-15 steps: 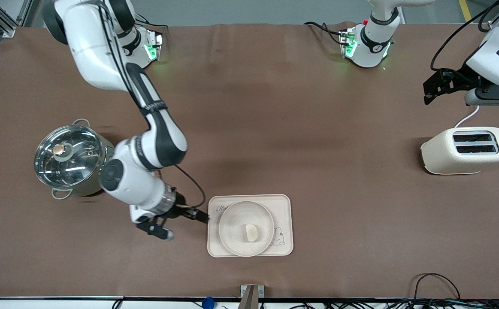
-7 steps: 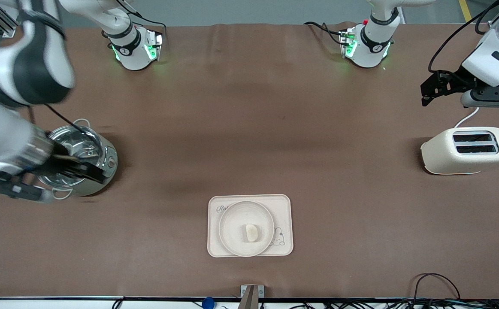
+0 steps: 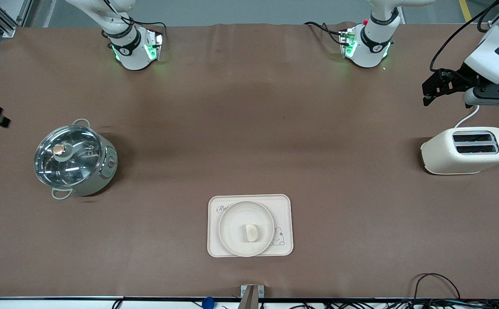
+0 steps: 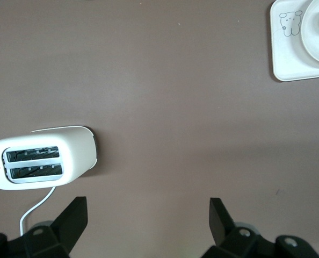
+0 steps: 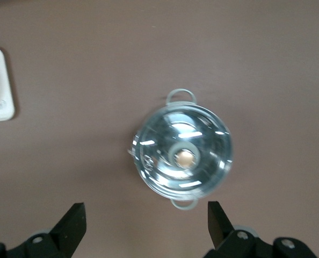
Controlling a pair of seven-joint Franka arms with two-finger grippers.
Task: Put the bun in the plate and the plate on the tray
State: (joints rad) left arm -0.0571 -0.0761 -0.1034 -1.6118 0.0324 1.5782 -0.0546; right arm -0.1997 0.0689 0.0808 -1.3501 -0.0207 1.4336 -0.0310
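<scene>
Cream bun (image 3: 252, 232) sits in plate (image 3: 246, 228) on tray (image 3: 283, 210), the task apparently complete.
Left gripper (image 4: 146, 215) over toaster (image 3: 466, 150) and right gripper (image 5: 143, 220) over pot (image 5: 182, 156) hang spread, empty.

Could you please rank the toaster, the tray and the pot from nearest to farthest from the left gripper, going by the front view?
From the left gripper:
1. Toaster, just below it, at the left arm's end.
2. Tray, mid-table, nearest the front camera.
3. Pot, at the right arm's end.
</scene>
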